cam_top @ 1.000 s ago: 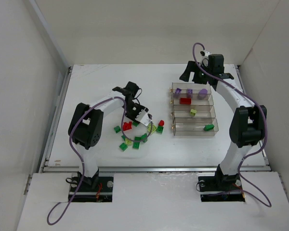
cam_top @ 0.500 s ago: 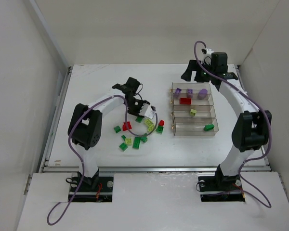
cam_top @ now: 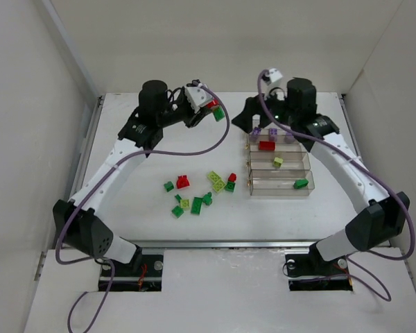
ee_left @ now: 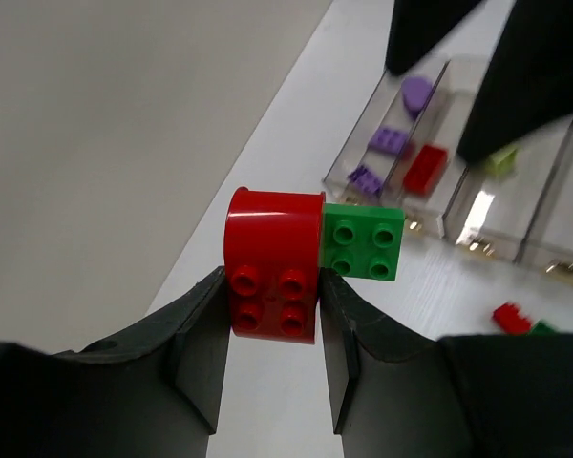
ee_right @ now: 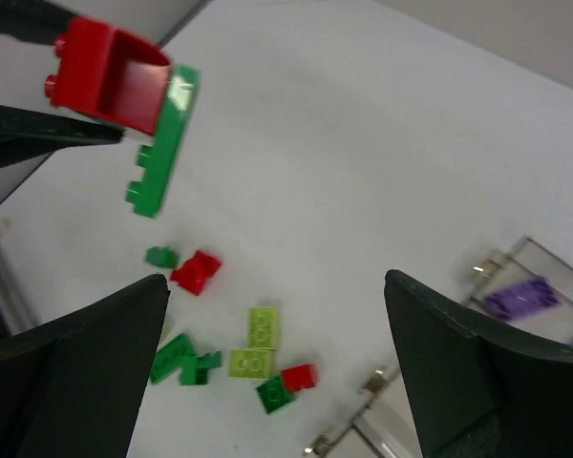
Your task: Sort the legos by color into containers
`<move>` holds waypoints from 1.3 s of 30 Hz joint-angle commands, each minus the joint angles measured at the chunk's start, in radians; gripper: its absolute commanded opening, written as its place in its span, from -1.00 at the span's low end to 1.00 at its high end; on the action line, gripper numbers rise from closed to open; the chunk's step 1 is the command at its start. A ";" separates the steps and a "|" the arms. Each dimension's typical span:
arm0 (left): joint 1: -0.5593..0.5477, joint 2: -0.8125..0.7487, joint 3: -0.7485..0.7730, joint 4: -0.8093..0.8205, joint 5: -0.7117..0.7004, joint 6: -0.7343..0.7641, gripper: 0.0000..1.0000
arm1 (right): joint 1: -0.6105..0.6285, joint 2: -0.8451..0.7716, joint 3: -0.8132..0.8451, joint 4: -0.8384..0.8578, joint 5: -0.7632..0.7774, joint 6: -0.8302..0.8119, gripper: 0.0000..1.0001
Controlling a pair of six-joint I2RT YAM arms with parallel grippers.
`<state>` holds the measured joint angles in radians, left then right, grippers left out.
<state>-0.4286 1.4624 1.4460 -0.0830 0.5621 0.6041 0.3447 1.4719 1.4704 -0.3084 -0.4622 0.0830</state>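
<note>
Sidewalls suit the left claw (ee_left: pixel 272 291), clenched on a light-looking, slick red studded plastic brick (ee_left: pixel 272 239), green square plastic plate (ee_left: pixel 363 241) stuck just outside.

Red brick (ee_left: pixel 272 262), green plate (ee_left: pixel 363 241)

A white table (cam_top: pixel 277 208) sits between pale enclosure walls (cam_top: pixel 194 41).

Bright, even, diffuse light leaves only faint soft shadows on the desk (cam_top: pixel 298 215). Small glints mark the containers (ee_left: pixel 477 215). The red lego (ee_left: pixel 272 239) looks sharp; the left claw (ee_left: pixel 272 315) is dark and sharp, the right claw (ee_right: pixel 277 305) a dark, blurred shape, and the right wrist view is soft throughout.
</note>
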 commanded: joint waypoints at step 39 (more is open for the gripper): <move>-0.062 -0.370 -0.388 0.200 -0.090 -0.296 -1.00 | 0.062 -0.109 -0.188 -0.408 0.358 0.315 -1.00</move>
<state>-0.4873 1.1290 1.0760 0.0422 0.5026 0.3351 0.3870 1.4822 1.3151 -0.4957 -0.2047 0.3382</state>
